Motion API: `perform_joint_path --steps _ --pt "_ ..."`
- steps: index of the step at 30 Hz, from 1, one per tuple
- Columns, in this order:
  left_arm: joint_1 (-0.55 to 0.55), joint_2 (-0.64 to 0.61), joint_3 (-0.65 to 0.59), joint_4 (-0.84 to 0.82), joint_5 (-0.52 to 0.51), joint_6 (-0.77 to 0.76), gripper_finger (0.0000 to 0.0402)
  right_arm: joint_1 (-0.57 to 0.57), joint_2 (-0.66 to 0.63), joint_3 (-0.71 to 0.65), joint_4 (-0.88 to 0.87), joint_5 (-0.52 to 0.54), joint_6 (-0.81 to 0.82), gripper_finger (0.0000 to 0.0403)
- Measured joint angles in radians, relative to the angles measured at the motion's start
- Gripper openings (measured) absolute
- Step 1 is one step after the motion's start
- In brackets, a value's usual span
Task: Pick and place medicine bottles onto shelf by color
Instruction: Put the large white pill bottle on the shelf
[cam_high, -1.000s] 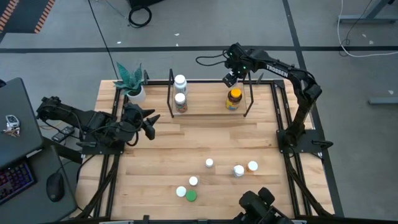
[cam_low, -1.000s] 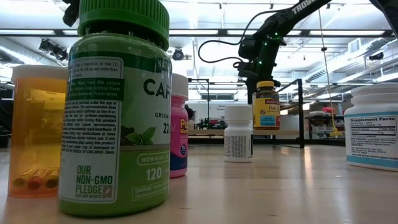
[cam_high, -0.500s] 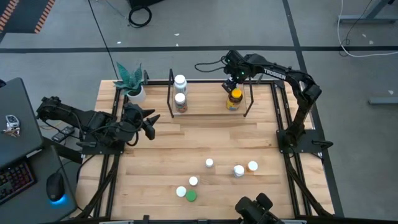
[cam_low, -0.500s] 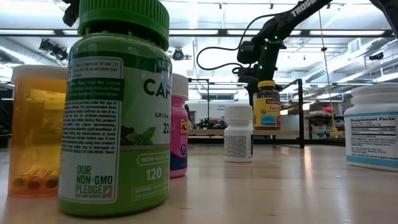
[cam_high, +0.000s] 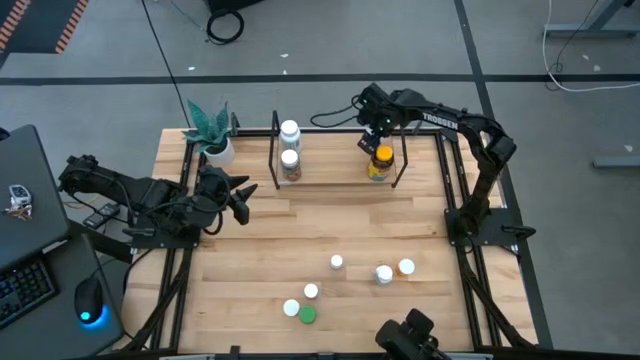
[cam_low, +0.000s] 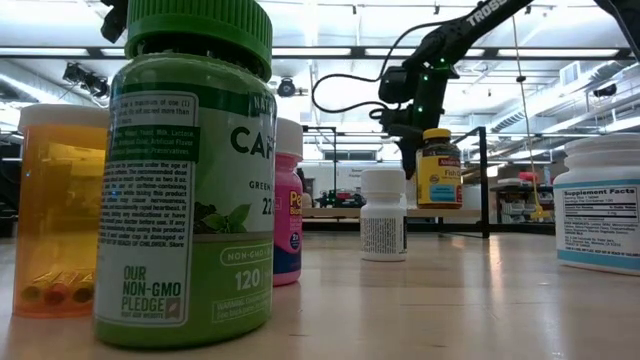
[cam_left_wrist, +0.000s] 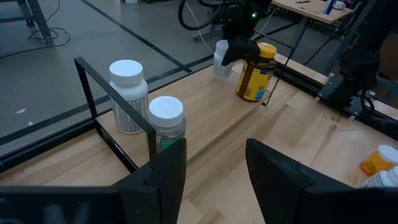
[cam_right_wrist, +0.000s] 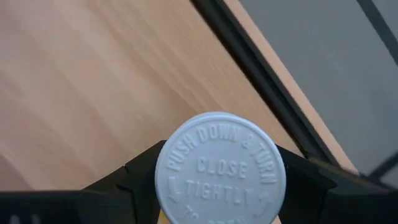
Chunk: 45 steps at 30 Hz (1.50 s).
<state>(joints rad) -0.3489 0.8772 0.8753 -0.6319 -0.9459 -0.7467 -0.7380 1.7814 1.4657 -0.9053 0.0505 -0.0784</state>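
Right gripper (cam_high: 371, 142) has come down to right end of shelf (cam_high: 335, 181), fingers clenched on white-capped bottle (cam_right_wrist: 219, 167). Bottle now hangs just beside amber bottle (cam_high: 381, 163), behind it. Amber bottle has shifted a little toward shelf end, seemingly nudged. Placing looks close; release not yet done. Left gripper (cam_high: 240, 200) waits at table's left side, fingers spread, empty.

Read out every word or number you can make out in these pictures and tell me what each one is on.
"PUSH DOWN & TURN" and "CLOSE TIGHTLY": white cap held in the right gripper.
"120" and "OUR NON-GMO PLEDGE": green bottle.
"Supplement Facts": white bottle at the low view's right edge.
"TROSSEN": right arm, barely legible.
The amber bottle's label and the other fine print are too small.
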Motion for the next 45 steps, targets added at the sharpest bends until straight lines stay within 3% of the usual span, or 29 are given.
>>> perform_joint_path --steps 8,33,45 --pt "0.0 0.0 0.0 0.0 0.0 -0.001 0.0173 -0.002 0.001 0.014 0.059 -0.072 -0.07 0.0244" --pt "0.0 0.0 0.0 0.0 0.0 0.0 0.0174 -0.027 0.003 -0.051 0.124 -0.079 -0.24 0.0246" --pt "0.0 0.0 0.0 0.0 0.0 0.001 0.0174 -0.027 0.003 -0.051 0.119 -0.099 -0.232 0.0316"
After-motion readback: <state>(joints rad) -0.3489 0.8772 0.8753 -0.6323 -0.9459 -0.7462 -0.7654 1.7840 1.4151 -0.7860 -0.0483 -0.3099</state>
